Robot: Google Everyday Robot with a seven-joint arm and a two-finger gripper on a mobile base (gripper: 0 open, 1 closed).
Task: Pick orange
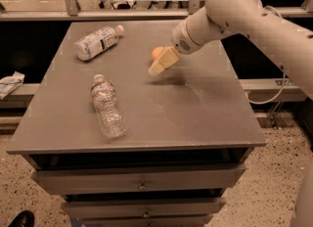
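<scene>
My gripper (157, 67) hangs over the table (205, 118), back-centre, angled down-left. Can't tell if it's open or closed, or gripping anything. Orange (156, 52) sits just behind it, partly hidden. Labelled bottle (97, 42) lies back-left, clear bottle (108, 108) front-left, both well apart from the gripper.

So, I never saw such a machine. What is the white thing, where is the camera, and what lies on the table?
The white thing is a robot arm reaching in from the right. At its end is the gripper, the cream part that grasps; it hangs over the middle of the grey table, and nothing seems held. The one camera looks down on the table from the front. On the table lie a bottle at the back left, a bottle nearer the front, both on their sides, and an orange just behind the gripper, partly hidden.
</scene>
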